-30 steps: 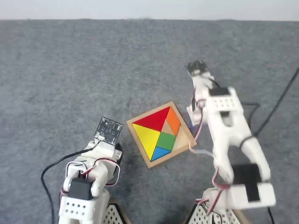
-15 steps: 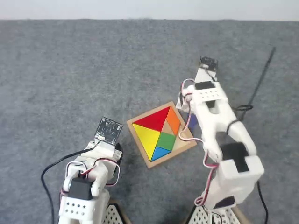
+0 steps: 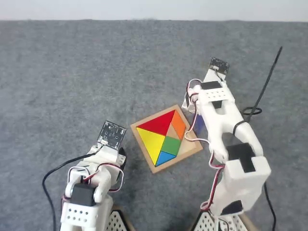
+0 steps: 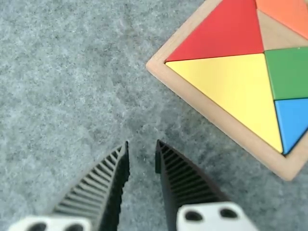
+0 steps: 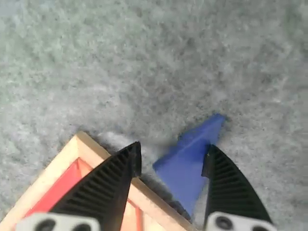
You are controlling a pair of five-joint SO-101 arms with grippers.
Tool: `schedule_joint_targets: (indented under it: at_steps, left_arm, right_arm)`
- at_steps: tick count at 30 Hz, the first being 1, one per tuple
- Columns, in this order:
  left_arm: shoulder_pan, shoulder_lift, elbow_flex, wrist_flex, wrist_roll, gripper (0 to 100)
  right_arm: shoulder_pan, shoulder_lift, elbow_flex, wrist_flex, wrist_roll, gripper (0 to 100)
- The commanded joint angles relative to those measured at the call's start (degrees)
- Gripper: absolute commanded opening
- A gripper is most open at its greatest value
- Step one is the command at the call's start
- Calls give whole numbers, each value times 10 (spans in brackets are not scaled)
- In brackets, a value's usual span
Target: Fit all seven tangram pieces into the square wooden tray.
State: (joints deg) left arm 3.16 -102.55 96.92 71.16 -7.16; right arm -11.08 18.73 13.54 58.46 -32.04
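The square wooden tray (image 3: 191, 147) lies at mid-table, turned like a diamond. In it are a red triangle (image 3: 158, 123), a yellow triangle (image 3: 151, 142), a green piece (image 3: 171, 144), a light blue piece (image 3: 166, 158) and an orange piece (image 3: 179, 125); bare wood shows between them and along the right side. A dark blue piece (image 5: 190, 161) lies on the carpet just outside the tray's corner (image 5: 79, 142). My right gripper (image 5: 172, 156) is open, one finger on each side of this piece. My left gripper (image 4: 142, 145) hangs over bare carpet near the tray (image 4: 159, 70), narrowly open and holding nothing.
Grey carpet covers the whole table. The right arm (image 3: 217, 108) stretches along the tray's right side and hides most of the dark blue piece (image 3: 199, 124) from above. The left arm (image 3: 103, 159) sits folded at the front left. A black cable (image 3: 269, 77) runs at the right.
The right arm has swung its body in toward the tray's right corner and come down over the dark blue piece. The left arm and the tray have not moved.
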Motion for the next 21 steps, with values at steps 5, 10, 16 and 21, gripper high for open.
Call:
schedule_joint_targets:
  at_steps: [5,10,16,21]
  left_arm:
    - [1,-1,-4,3,4,88]
    - [1,-1,-4,3,4,88]
    - [1,-1,-4,3,4,88]
    - [1,-1,-4,3,4,88]
  right_arm:
    - [75,8,-35,127,83,194]
    - [77,4,-15,109,97,194]
    - [79,4,-15,107,99,124]
    - [77,4,-15,103,162,52]
